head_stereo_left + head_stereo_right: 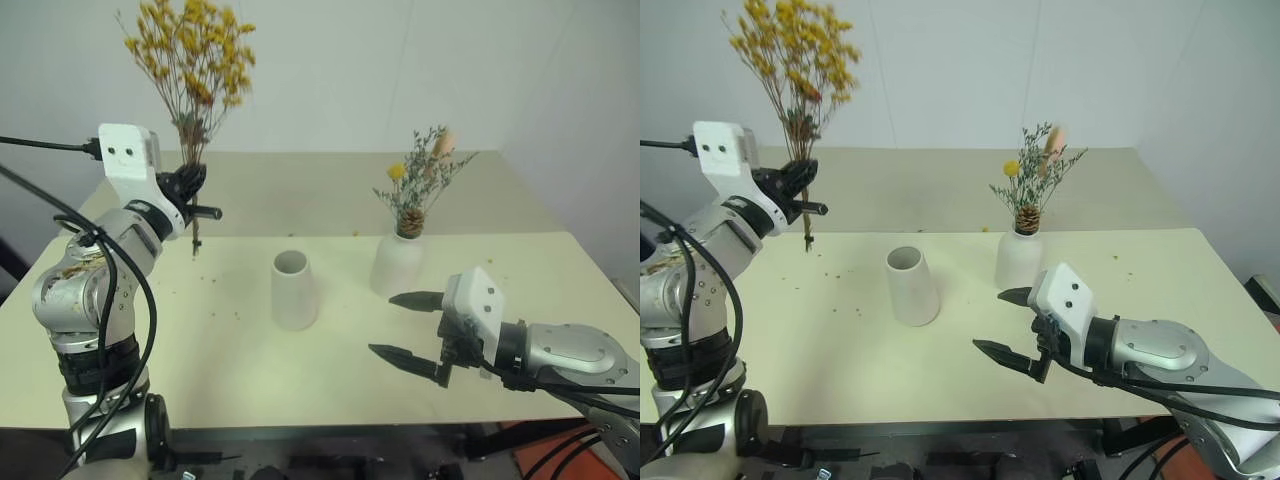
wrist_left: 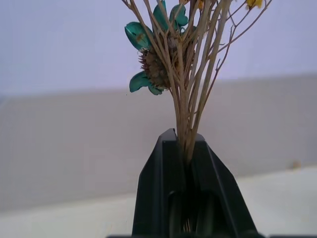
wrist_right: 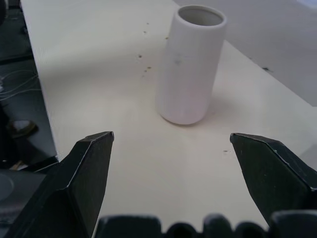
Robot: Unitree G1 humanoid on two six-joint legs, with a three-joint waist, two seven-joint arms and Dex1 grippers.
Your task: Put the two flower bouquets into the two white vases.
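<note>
a cream table against pale walls, scattered with dried flower crumbs. the grey-green sprig bunch already stands in the round narrow-necked vase, so half the job looks done. the left gripper is clamped on the brown stems of the yellow-orange spray, held upright above the table's left side. the tapered cone vase at mid-table is empty and awaits it. the right gripper hangs wide apart, holding nothing, near the round vase.

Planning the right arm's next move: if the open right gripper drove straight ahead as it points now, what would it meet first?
Probably the plain tapered white vase, upright and empty, in line with the right gripper; bare table lies between.
</note>
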